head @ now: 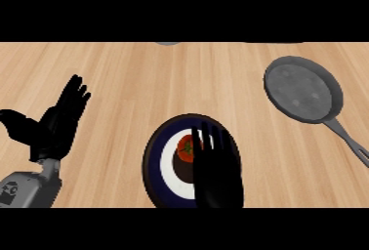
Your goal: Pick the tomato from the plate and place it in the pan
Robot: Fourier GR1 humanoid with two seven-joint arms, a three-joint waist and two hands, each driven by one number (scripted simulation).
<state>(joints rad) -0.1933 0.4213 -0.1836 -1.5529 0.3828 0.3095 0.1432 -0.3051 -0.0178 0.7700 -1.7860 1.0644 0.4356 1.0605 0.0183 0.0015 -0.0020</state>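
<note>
At the lower centre of the frame the right hand [216, 171] lies over a dark-rimmed plate [150, 166], its fingers straight and slightly spread, pointing toward the top of the frame. The red tomato [187, 149] sits on the plate's centre, just left of those fingers and partly hidden by them. At the left edge the left hand [57, 124] rests open, fingers up. In the upper right, well apart from the plate, the grey pan [302, 90] lies on the wooden worktop [122, 78], its handle running toward the right edge.
</note>
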